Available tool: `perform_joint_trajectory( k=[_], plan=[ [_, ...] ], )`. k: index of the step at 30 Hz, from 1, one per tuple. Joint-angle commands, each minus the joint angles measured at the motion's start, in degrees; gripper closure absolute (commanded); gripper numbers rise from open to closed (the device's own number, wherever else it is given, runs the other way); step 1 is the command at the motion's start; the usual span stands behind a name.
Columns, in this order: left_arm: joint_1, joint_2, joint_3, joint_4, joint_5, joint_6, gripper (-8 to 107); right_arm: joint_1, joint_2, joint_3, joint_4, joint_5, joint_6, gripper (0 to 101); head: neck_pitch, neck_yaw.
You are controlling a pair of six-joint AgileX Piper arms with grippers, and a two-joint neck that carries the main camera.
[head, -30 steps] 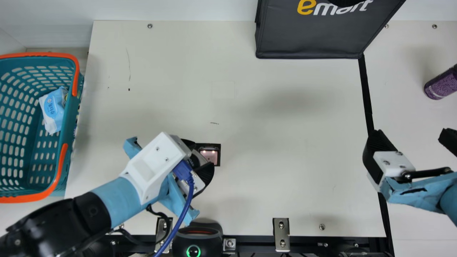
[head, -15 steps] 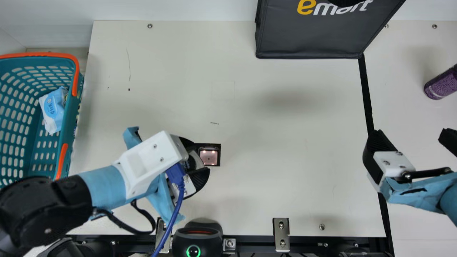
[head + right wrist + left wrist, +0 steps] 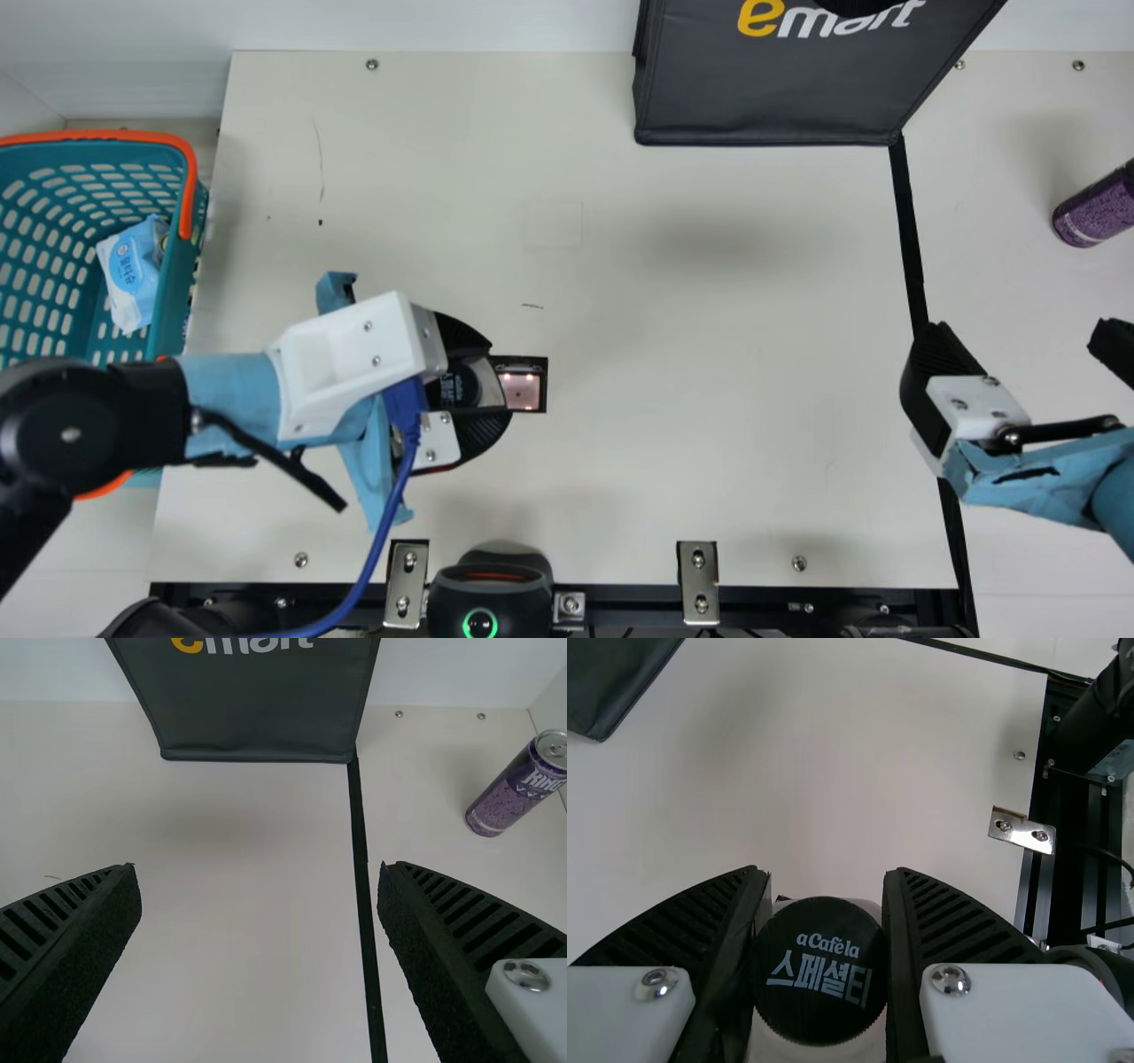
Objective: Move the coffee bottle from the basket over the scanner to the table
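In the main view my left gripper is beside the scanner window, shut on the coffee bottle, whose black cap and pale body show between the fingers. The left wrist view has the bottle's black cap pinched between the two ribbed fingers of my left gripper. At the main view's right, my right gripper stands open and holds nothing; in the right wrist view, the fingers of my right gripper are wide apart. The basket is at the far left.
A blue-white packet lies in the basket. A dark bag stands at the table's back, a purple can at the right. A black handheld device is at the front edge, near metal brackets.
My left gripper, holding the bottle, has stayed roughly in place, turning to point more to the right. The scanner window is still mostly uncovered. My right arm has kept still.
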Motion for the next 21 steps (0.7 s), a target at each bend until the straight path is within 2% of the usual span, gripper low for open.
perform_joint_trajectory(
  k=[1,10,21],
  plan=[
    [3.28,1.52,0.02,-4.24,1.75,9.60,107,0.00,0.00,0.00,0.00,0.00,0.00,6,-1.75,0.00],
    [8.14,7.63,2.32,-10.40,2.75,20.15,107,0.00,0.00,0.00,0.00,0.00,0.00,6,-1.75,0.00],
    [6.84,11.94,4.41,-13.77,-0.53,24.27,107,0.00,0.00,0.00,0.00,0.01,0.00,6,-1.75,0.00]
  ],
)
